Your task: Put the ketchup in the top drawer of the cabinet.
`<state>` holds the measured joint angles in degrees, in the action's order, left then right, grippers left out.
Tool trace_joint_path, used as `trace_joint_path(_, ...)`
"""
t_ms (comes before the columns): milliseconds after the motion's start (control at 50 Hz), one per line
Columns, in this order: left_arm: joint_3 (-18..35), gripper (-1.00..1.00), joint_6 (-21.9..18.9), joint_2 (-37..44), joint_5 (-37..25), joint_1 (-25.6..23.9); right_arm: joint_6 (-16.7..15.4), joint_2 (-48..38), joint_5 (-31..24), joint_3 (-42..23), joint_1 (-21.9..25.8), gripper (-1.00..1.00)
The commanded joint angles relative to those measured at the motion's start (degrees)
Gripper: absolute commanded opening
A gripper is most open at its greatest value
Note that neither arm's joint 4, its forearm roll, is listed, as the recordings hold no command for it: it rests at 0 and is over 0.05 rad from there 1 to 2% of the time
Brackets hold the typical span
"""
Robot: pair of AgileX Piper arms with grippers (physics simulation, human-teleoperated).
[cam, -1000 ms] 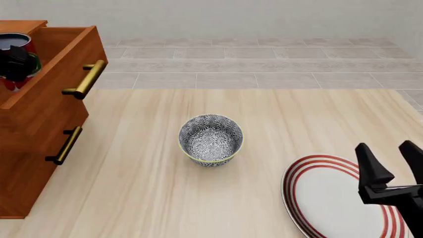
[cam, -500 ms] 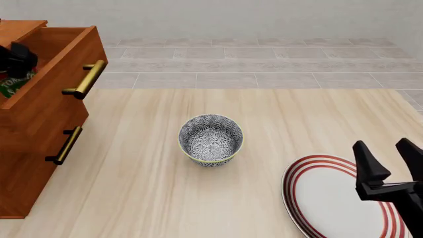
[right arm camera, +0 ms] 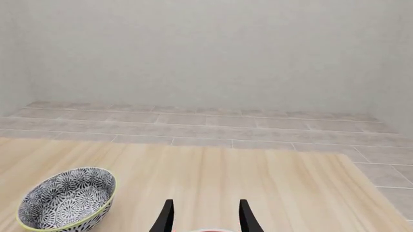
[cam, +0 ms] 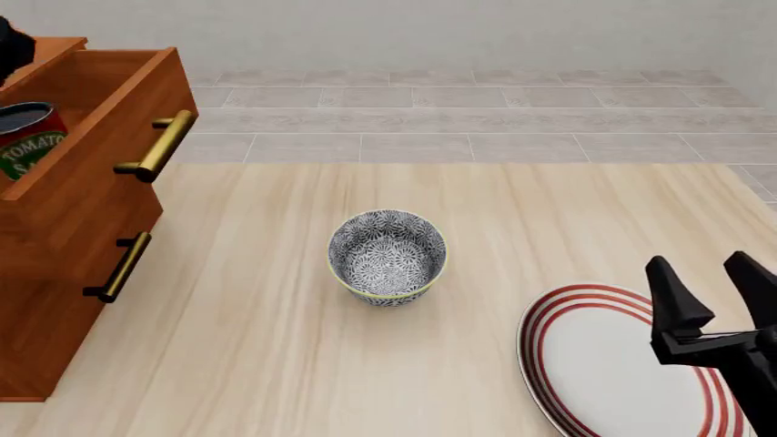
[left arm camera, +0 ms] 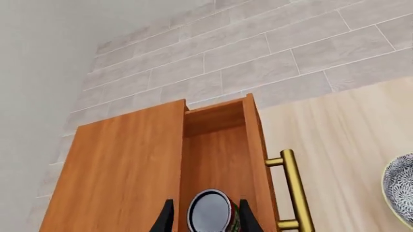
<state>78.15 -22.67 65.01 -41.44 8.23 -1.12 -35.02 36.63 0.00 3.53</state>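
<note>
The ketchup (cam: 25,137), a small can with a red and green "TOMATO" label, stands upright inside the open top drawer (cam: 97,173) of the cabinet (cam: 49,300) at the far left. In the left wrist view the can's dark top (left arm camera: 210,212) lies below and between the spread fingers of my left gripper (left arm camera: 205,220), which is open and not touching it. From the front, only a dark tip of the left gripper (cam: 10,41) shows at the top-left corner, above the can. My right gripper (cam: 701,269) stands open over the plate, holding nothing.
A patterned blue-white bowl (cam: 388,255) sits mid-table. A white plate with red rings (cam: 595,364) lies at the front right under the right gripper. The top drawer's brass handle (cam: 158,146) juts toward the table; a lower drawer's handle (cam: 119,267) is beneath it.
My left gripper has let go of the ketchup and risen up and away; the can now stands alone in the top drawer. The right gripper has barely shifted.
</note>
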Motion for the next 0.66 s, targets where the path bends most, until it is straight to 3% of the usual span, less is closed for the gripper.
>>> trace_joint_path(20,6.0,1.00,-2.3,-1.6,-4.5,-1.2,0.0,-0.7,0.7,0.0,0.1,1.00)
trace_joint_path(420,10.3,1.00,-2.3,-5.7,-9.8,-8.7,0.1,5.3,-5.2,0.0,0.0,1.00)
trace_joint_path(660,9.0,1.00,-3.1,-9.8,-11.4,-15.0,0.1,14.6,-14.4,0.0,0.2,1.00)
